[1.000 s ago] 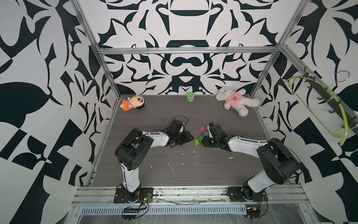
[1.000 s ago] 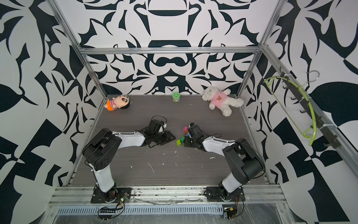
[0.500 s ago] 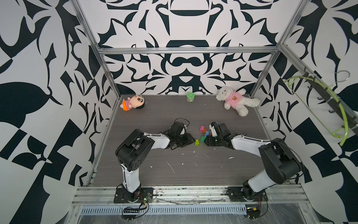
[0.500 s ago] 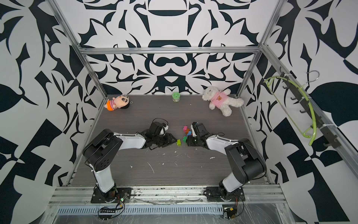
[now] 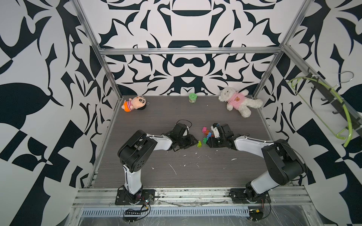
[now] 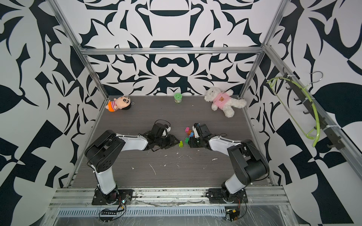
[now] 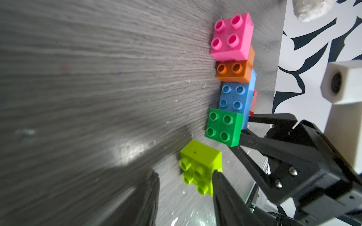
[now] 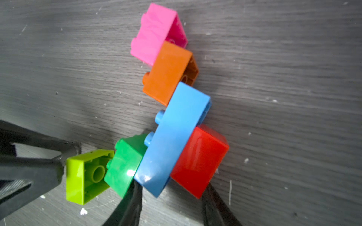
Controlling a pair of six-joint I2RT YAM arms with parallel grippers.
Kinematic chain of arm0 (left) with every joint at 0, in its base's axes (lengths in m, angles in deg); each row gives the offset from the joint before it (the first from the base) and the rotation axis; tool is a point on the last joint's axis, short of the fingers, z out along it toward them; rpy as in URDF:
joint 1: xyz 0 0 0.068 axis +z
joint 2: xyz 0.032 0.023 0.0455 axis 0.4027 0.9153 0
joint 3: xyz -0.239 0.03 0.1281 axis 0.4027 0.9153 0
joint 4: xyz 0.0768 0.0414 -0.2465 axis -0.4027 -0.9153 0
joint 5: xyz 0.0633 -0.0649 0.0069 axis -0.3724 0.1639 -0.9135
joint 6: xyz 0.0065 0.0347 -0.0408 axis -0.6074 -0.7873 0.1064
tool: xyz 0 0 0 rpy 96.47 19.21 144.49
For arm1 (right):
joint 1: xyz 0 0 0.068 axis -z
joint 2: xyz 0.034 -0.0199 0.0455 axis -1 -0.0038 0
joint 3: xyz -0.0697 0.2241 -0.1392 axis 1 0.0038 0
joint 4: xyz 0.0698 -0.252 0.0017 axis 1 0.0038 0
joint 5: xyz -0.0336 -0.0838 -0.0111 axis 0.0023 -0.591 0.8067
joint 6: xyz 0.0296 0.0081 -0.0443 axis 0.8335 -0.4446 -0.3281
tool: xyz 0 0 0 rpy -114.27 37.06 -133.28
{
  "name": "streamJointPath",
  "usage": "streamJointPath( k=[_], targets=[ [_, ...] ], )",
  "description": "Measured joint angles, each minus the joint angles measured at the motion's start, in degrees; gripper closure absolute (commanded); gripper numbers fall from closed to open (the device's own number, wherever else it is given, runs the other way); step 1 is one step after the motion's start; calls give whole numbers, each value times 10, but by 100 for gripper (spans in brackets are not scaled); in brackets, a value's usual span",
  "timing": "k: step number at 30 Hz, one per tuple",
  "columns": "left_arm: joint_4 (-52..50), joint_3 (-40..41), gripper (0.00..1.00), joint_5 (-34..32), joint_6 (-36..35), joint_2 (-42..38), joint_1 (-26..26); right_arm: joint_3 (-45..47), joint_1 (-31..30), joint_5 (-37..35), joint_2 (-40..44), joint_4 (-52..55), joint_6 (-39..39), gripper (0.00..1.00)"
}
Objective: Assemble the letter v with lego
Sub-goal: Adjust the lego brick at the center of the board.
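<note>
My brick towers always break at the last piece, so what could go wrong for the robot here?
The lime brick sits tilted beside the dark green brick, so a push might skid it away instead of clicking it on. The right end effector pinches the joined bricks only at the blue brick and red brick, so a hard push could twist them loose.

Plush doll [image 5: 135, 103] back-left; green jar [image 5: 192, 97] back-centre; white teddy [image 5: 240, 102] back-right.

light: bright, even | glare: table [image 7: 129, 154] sheen | blur: wrist-view edges soft
</note>
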Motion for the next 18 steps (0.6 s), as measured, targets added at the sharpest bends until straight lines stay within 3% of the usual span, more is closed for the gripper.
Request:
streamJointPath(
  k=[18],
  targets=[
    [15, -37, 51, 19, 13, 34, 0, -10, 8, 29, -13, 1, -35, 51]
  ],
)
